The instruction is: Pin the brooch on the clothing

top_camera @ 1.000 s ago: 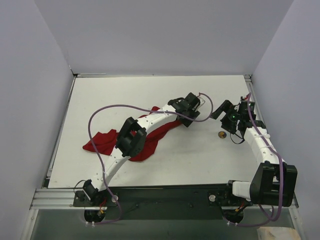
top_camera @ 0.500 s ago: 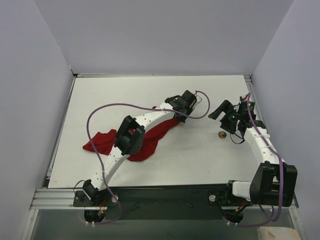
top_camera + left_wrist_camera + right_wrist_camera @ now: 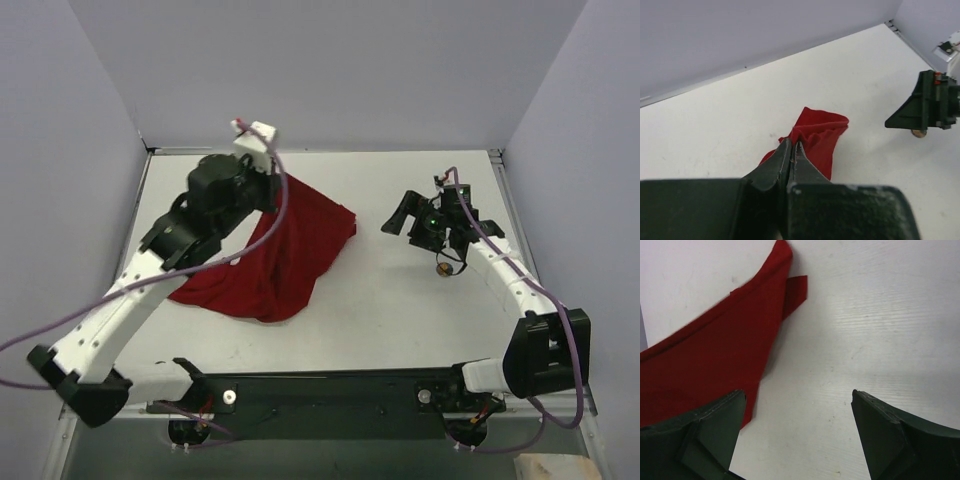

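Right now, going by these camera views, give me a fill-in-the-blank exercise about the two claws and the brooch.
1. The left claw is pinching a fold of the ____ T-shirt.
2. The right claw has its jaws wide ____ and holds nothing.
3. The brooch lies on the white table, nearer the ____ claw.
Missing words: red; open; right.

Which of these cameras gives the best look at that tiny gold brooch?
The top external view: the brooch lies uncovered on the table near the right gripper. The left wrist view shows only a sliver below that gripper; the right wrist view misses it.
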